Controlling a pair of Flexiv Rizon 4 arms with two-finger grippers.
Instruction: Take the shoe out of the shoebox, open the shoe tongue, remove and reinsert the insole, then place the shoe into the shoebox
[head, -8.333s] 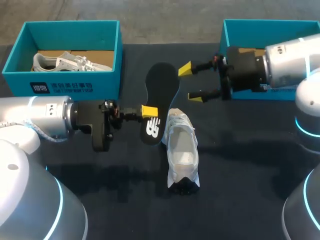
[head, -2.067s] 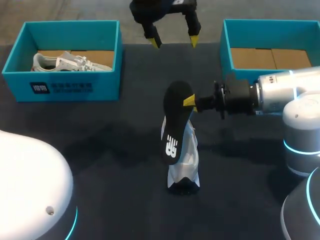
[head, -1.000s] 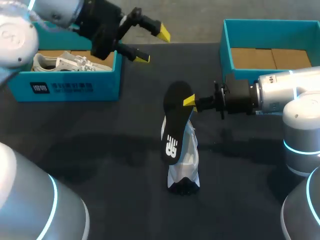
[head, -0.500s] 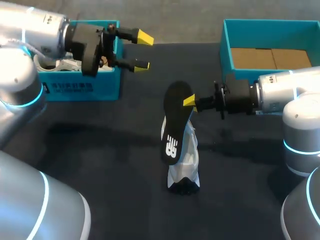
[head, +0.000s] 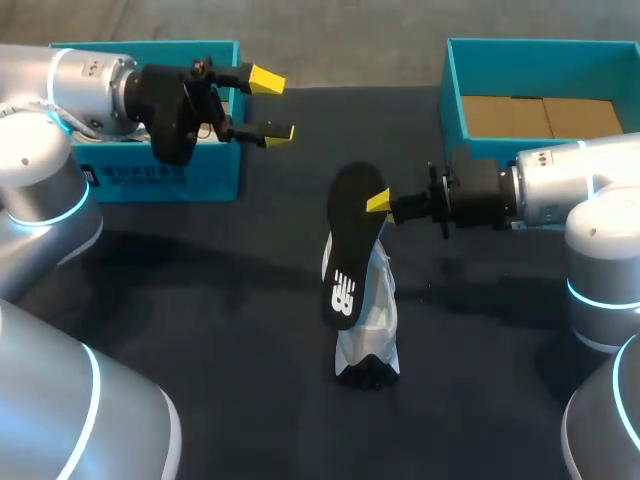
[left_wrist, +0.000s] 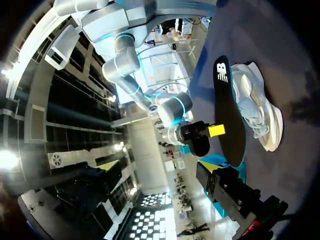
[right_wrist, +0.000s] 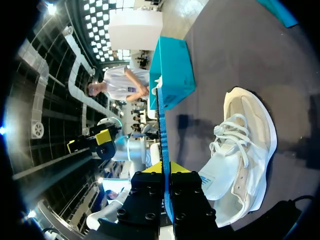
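right gripper (head: 378, 203) pinches the insole (head: 345, 250) above the shoe (head: 368, 320); left gripper (head: 272, 105), fingers spread, hangs well apart from it. likely next: feeding the insole inside.

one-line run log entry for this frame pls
phase: insole out, not reinserted | right gripper: shut on insole, above shoe | left gripper: open, near left shoebox | shoe: on table

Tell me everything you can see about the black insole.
The insole is flat, black and foam-like, with a white logo near its lower end. It stands tilted on edge over the white shoe; whether they touch is unclear. The right claw is pinched shut on its edge near the far end.
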